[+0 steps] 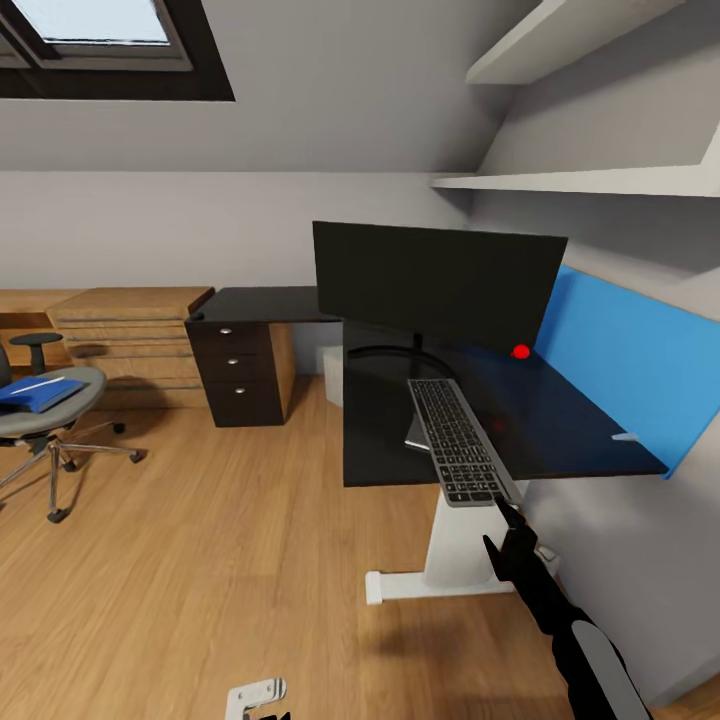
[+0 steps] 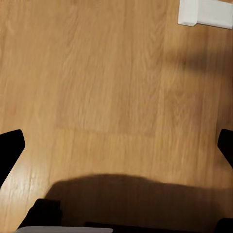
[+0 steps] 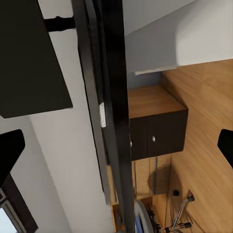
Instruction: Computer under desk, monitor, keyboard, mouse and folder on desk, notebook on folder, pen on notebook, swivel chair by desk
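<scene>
The black monitor stands on the glossy black desk. In front of it lies the silver-grey keyboard, its near end sticking out over the desk's front edge. My right gripper is just at that near end; in the right wrist view its fingers stand wide apart, open. A small grey flat thing shows partly under the keyboard. At the far left, the grey swivel chair carries the blue folder, and a thin white stick lies on the folder. My left gripper hangs open over bare floor.
A dark drawer unit stands under the desk's left wing, with low light-wood cabinets beyond it. A pale boxy case sits under the desk. The desk's white foot rests on the floor. White shelves hang above. Open wood floor lies between chair and desk.
</scene>
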You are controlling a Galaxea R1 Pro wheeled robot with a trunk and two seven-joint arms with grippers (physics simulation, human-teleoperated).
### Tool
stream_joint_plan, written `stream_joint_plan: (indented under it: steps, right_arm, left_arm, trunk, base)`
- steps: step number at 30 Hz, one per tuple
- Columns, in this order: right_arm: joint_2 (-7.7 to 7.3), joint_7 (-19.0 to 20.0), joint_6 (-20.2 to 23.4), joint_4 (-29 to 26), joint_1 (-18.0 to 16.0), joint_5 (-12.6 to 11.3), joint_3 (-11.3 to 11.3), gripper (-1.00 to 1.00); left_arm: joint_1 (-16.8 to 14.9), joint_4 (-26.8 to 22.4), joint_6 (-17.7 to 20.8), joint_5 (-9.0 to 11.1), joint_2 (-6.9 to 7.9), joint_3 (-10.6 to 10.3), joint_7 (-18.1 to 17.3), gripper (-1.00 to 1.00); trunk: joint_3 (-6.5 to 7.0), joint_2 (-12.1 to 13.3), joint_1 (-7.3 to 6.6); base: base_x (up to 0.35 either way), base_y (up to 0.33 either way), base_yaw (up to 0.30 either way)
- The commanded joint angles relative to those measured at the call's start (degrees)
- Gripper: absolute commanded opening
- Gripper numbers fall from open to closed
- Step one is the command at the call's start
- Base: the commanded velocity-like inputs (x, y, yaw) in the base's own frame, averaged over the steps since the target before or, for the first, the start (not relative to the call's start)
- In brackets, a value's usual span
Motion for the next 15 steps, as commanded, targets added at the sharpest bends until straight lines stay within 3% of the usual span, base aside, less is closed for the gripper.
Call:
stream_joint_plan:
  steps: [1,6,15]
  right_arm:
    - [0.03,0.03,0.39,0.01,-0.03,-0.39,-0.14,1.00]
    - [0.03,0.03,0.39,0.01,-0.05,-0.32,-0.14,1.00]
    - [0.03,0.03,0.30,0.01,-0.04,-0.13,-0.14,1.00]
  left_arm:
    - [-0.05,-0.10,0.07,0.44,0.08,-0.21,0.49,1.00]
    - [-0.05,1.15,0.13,0.44,0.06,-0.21,0.52,1.00]
    - [-0.05,2.35,0.14,0.34,0.00,-0.21,0.55,1.00]
  trunk:
    - [-0.05,-0.02,0.02]
    - [-0.05,-0.02,0.02]
    - [1.20,2.78,-1.52]
  base:
    - [0.246,0.000,0.000]
    - [0.102,0.000,0.000]
    - [0.006,0.000,0.000]
